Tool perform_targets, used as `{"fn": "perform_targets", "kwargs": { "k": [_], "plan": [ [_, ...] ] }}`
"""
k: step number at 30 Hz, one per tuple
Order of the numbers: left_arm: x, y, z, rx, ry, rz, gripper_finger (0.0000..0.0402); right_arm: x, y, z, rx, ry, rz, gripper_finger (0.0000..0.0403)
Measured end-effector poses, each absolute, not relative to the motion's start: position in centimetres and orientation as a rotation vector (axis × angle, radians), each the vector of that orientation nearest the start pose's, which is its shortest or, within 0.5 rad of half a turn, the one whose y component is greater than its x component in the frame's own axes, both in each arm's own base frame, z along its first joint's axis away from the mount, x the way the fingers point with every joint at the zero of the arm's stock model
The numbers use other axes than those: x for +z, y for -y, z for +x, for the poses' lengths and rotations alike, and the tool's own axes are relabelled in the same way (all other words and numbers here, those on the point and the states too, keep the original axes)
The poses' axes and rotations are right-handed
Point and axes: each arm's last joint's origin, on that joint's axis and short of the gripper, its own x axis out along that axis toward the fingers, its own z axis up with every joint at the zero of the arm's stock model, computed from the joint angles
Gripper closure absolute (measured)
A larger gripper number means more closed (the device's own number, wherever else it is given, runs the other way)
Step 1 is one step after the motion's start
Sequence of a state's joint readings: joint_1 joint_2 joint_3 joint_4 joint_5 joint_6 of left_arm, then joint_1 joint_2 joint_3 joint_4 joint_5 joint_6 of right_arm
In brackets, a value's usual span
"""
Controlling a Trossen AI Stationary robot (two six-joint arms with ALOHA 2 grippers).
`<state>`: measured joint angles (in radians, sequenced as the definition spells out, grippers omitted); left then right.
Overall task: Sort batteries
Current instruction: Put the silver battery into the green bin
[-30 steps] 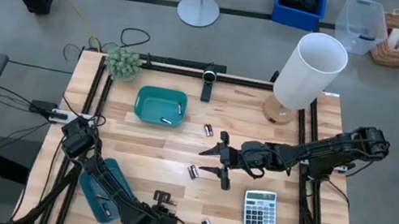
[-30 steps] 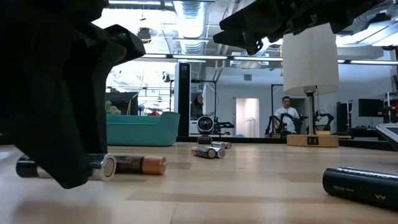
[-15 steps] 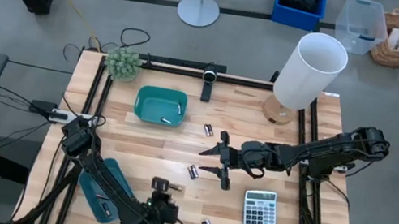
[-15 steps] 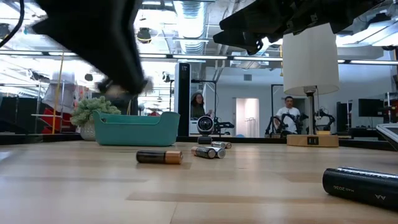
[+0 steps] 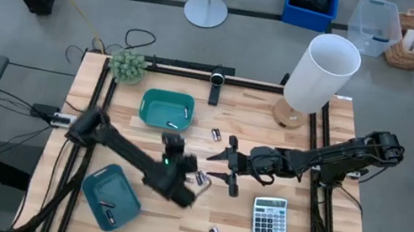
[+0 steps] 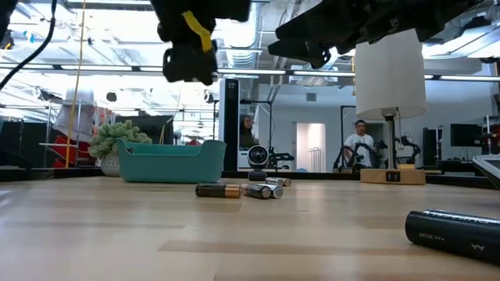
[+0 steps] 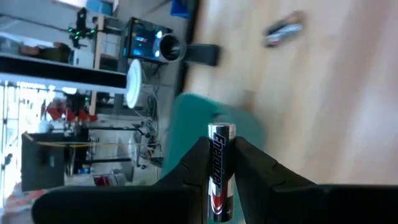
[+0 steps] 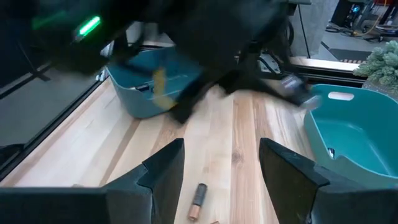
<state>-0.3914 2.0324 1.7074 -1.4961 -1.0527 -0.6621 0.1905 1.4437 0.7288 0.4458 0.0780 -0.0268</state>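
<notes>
Left hand (image 7: pixel 221 158) pinches one battery (image 7: pixel 219 171); two teal bins (image 5: pixel 166 109) (image 5: pixel 109 195).

Pale striped wood on the desk (image 5: pixel 272 136). Teal on both bins: the far bin (image 5: pixel 166 110) and the near bin (image 5: pixel 110 196). Black and silver with a red mark on the battery (image 7: pixel 219 171) between the dark left pincer (image 7: pixel 219 163) fingers. Copper and black on the battery (image 6: pixel 218 190) lying on the wood. Grey on the calculator (image 5: pixel 269 219). White on the lampshade (image 5: pixel 321 72). Green on the small plant (image 5: pixel 128 66).
</notes>
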Motion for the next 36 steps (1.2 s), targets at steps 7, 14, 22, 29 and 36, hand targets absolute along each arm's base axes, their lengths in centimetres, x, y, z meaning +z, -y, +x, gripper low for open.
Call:
{"fn": "perform_targets", "kwargs": {
  "k": [7, 14, 22, 29, 36],
  "plan": [
    [26.7, 5.7, 31.1, 0.797, -1.017, 0.506, 0.0354, 22.5, -5.2, 30.0, 0.110, -0.256, -0.107, 0.0180],
    [26.6, 0.6, 27.3, 0.653, -0.911, 0.346, 0.0354, 22.6, -3.3, 30.3, 0.051, -0.249, -0.146, 0.0180],
    [25.0, -4.6, 24.7, 0.515, -0.845, 0.203, 0.0354, 22.7, 0.5, 30.5, -0.064, -0.244, -0.191, 0.0180],
    [24.1, -8.7, 23.6, 0.415, -0.768, 0.124, 0.0354, 24.2, 4.3, 30.6, -0.190, -0.169, -0.252, 0.0180],
    [23.2, -12.9, 21.7, 0.368, -0.680, 0.025, 0.0354, 26.4, 8.3, 30.6, -0.321, -0.120, -0.269, 0.0180]
  ]
}}
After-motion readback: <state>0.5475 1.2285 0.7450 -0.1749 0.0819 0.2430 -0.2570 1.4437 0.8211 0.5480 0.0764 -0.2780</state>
